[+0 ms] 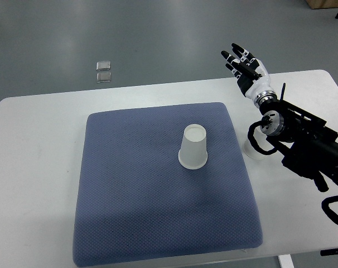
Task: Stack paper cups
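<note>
Paper cup [193,147] stands upside down near the middle of a blue-grey pad [130,190], wide rim on the fabric, narrow base up. 2nd cup [252,149] sits off the pad's right edge on the white counter [40,167], mostly hidden behind the robot arm [303,139] and its cables; can't tell which way up it stands. Right robot hand [246,67] is raised over the counter's far edge, well apart from both cups, fingers spread and holding nothing; arm comes in from the right. Pad covers most of the counter. On the grey floor beyond the counter, 2 small clear squares [104,71], one just behind the other.
</note>
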Robot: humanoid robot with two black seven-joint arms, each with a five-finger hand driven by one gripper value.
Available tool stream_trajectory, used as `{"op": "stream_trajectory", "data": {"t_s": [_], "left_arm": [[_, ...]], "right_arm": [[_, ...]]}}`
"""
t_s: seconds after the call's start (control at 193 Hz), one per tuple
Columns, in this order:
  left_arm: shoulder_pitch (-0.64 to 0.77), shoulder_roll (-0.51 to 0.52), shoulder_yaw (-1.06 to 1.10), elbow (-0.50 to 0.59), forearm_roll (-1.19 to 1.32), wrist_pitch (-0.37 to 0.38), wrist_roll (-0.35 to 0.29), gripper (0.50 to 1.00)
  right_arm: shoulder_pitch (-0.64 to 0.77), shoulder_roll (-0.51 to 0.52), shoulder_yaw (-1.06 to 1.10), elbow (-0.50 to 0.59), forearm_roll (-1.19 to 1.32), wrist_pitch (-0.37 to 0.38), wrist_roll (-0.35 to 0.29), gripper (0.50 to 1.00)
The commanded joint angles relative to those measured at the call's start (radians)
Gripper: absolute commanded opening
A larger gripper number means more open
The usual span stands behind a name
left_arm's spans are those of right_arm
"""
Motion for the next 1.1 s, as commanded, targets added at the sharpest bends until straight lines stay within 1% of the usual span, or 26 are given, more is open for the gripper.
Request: {"op": "stream_trajectory", "data": {"t_s": [0.0, 1.093], "left_arm": [[0.000, 0.000, -0.002, -0.003, 0.000, -0.001, 0.000, 1.000], [0.002, 0.000, -0.002, 0.002, 0.000, -0.001, 0.000, 1.000]], "right_arm": [[-0.001, 0.000, -0.002, 0.000, 0.000, 0.000, 0.000, 0.913], [0.004, -0.005, 0.004, -0.002, 0.001, -0.014, 0.000, 0.913]]}}
